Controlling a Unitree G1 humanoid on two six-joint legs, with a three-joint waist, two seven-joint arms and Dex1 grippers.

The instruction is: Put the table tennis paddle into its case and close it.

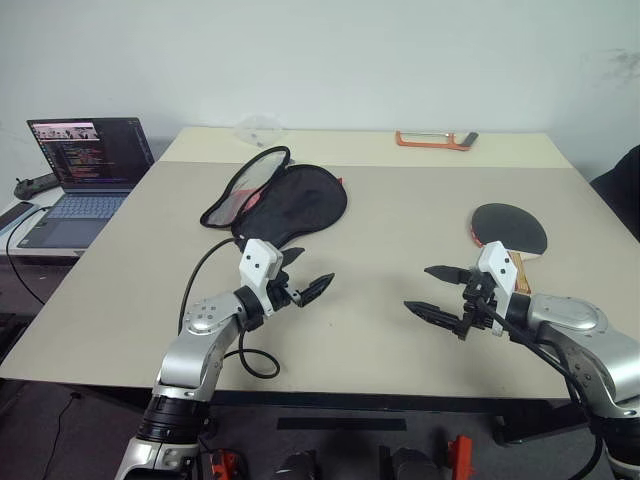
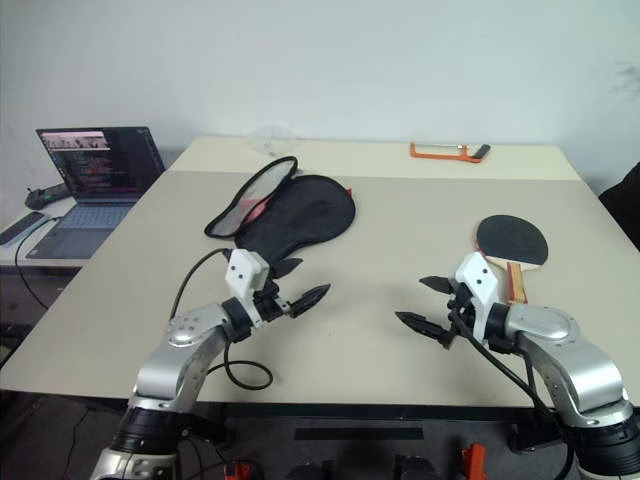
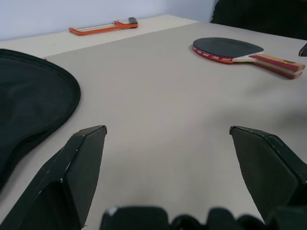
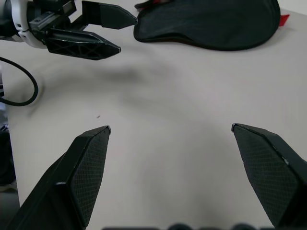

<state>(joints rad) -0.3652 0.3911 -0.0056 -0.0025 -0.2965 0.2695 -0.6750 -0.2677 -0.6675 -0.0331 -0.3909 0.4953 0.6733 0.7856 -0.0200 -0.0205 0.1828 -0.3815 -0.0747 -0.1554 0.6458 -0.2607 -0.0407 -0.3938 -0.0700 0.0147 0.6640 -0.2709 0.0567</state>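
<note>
Paddle (image 1: 510, 230) lay flat on the table (image 1: 380, 210) at the robot's right, just beyond the right gripper (image 1: 432, 292); case (image 1: 285, 200) lay unzipped at the left, beyond the left gripper (image 1: 305, 272); both grippers hovered with jaws spread wide, holding nothing.

1. A beige table (image 1: 380, 300) carries everything.
2. The case (image 1: 290, 205) lies far left, mouth gaping.
3. The table tennis paddle (image 1: 510, 230) lies right.
4. An orange tool (image 1: 435, 139) lies at the far edge.
</note>
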